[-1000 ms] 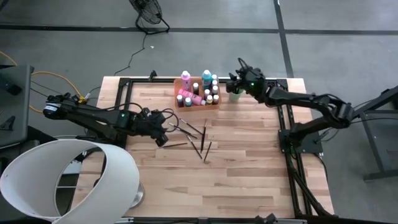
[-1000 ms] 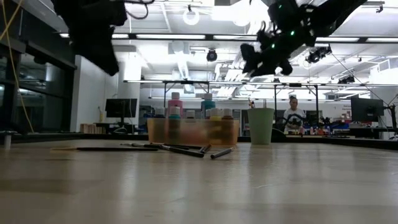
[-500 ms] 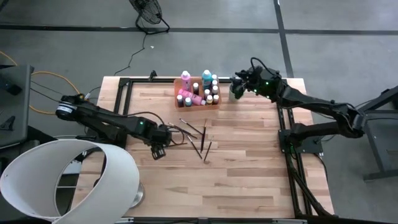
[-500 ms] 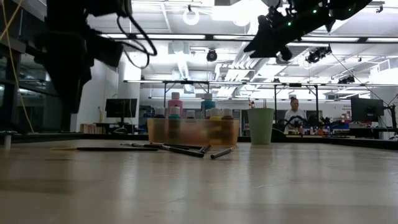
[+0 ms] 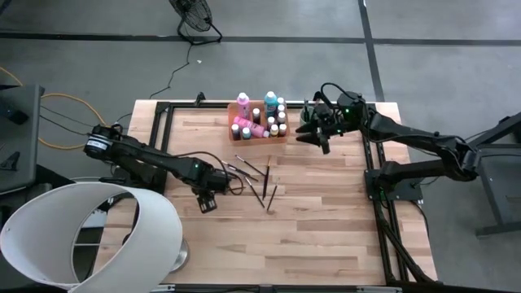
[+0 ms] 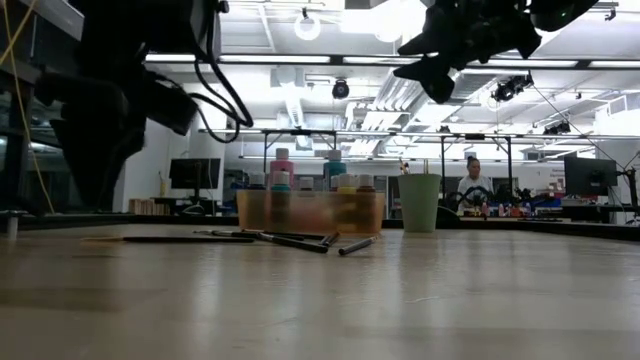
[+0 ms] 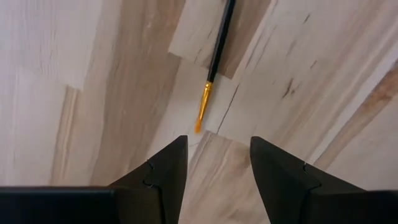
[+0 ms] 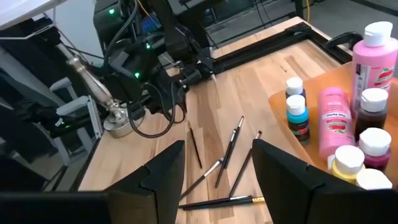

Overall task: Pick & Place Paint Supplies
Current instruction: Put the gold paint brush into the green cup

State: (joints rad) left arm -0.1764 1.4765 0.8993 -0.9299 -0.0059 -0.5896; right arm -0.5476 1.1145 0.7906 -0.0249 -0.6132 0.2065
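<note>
Left wrist view is showing you the left gripper (image 7: 214,163) hanging open and empty over one paintbrush (image 7: 214,57), while in the other views loose brushes (image 5: 259,181) are lying unplaced, bottles (image 5: 259,116) are sitting in the tray (image 5: 231,121), and the right gripper (image 5: 312,137), open, is holding nothing.

No text, brand, number or sign can be read anywhere; the pink paint bottles (image 8: 334,121) carry red-and-white labels, but their print is too small to read.
</note>
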